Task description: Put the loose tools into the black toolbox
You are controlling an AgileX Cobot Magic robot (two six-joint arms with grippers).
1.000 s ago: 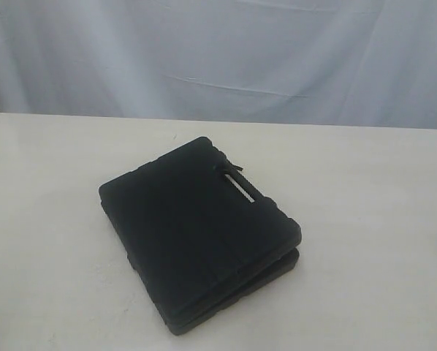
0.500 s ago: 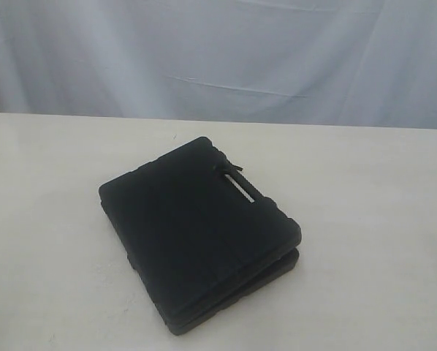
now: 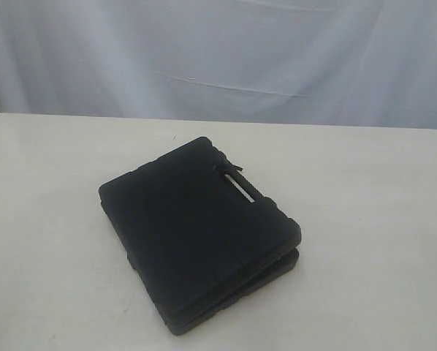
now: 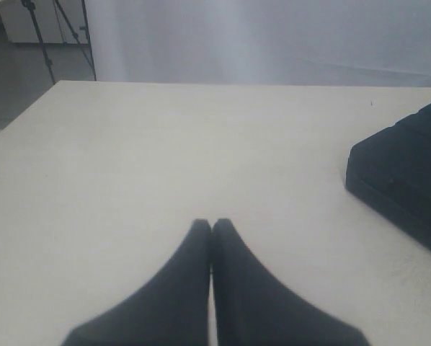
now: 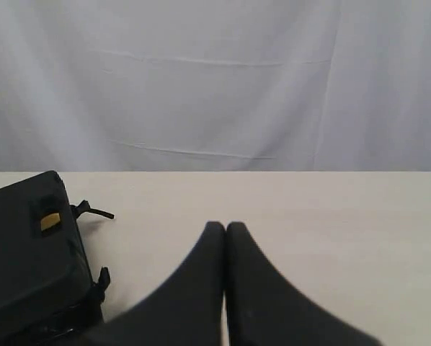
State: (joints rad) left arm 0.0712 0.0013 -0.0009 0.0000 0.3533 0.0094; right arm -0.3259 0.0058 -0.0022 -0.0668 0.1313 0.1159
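– Starting with the surface: what is it?
– One table (image 3: 379, 241), pale cream, matte, plain top.
– Room?
– A white curtain (image 3: 277, 58) hangs behind the far edge, full width, a few creases. The left wrist view catches grey floor past a table corner and one dark tripod (image 4: 53, 29) standing there.
– Counts?
– One toolbox (image 3: 196, 234). One table. One curtain. One tripod. Two grippers, each seen only in its own wrist view.
– Where's the toolbox?
– Lying flat about mid-table, somewhat closer to the near edge than the far one, turned at an angle to the edges. It's black, with one half folded down on the other. A thin gap shows between the halves at the corner toward the right edge.
– Handle?
– One slot (image 3: 242, 187) along the side facing the far right corner. The right wrist view shows one small yellow tab (image 5: 50, 222) on the box's side; can't tell what it is.
– And the left gripper (image 4: 212, 225)?
– Fingers pressed together, tips touching, gripping nothing. It's over bare table, apart from the toolbox.
– And the right gripper (image 5: 225, 227)?
– Fingers closed tip to tip, gripping nothing, over bare table. The fingertips are apart from the toolbox.
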